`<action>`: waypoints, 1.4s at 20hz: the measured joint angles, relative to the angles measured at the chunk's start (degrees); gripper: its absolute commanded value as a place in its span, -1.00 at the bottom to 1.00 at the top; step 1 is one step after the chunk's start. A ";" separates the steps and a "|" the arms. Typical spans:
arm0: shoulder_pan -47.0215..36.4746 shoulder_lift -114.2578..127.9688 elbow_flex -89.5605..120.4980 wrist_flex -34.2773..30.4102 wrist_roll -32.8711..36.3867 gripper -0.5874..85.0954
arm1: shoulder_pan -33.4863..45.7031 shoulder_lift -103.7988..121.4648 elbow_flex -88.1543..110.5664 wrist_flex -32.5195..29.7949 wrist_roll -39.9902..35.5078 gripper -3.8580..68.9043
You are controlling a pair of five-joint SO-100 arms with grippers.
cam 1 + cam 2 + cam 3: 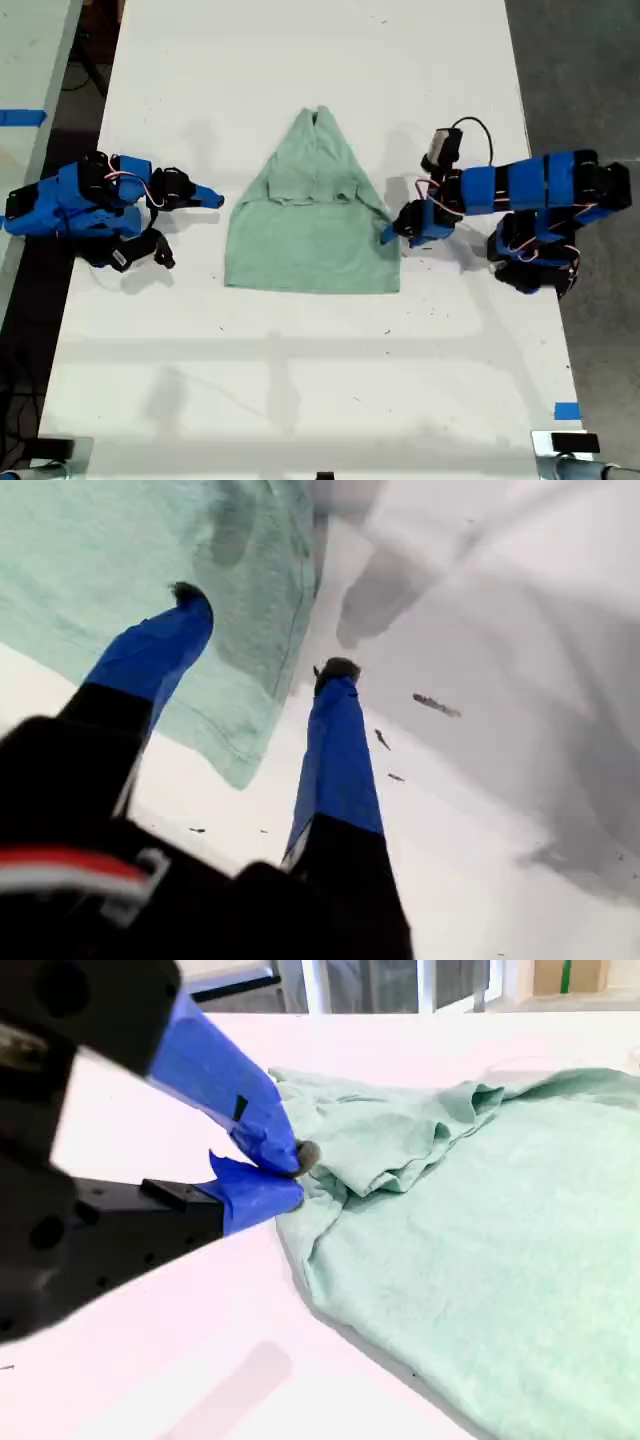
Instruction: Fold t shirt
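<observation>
t shirt (pixel 310 235) — plain mint-green | table (pixel 300 380) — white | arms — blue, black

The shirt (pixel 310 235) lies flat on the table (pixel 300 380), near the middle. Its neck end points to the far side of the table in the exterior view, and its wide end is nearer the camera.

My first gripper (pixel 205 197) is at the exterior view's right, at the shirt's side edge. In the first wrist view its jaws are apart, with one finger (pixel 160 650) over the shirt and the other over bare table.

My second gripper (pixel 390 232) is at the exterior view's left, just beside the shirt's other side edge. Its jaws are pinched together beside that edge, next to a folded bit.
</observation>
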 measured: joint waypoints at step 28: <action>0.00 0.00 0.00 0.00 0.00 -0.99 | -7.65 -41.84 -66.36 15.73 -12.39 -0.81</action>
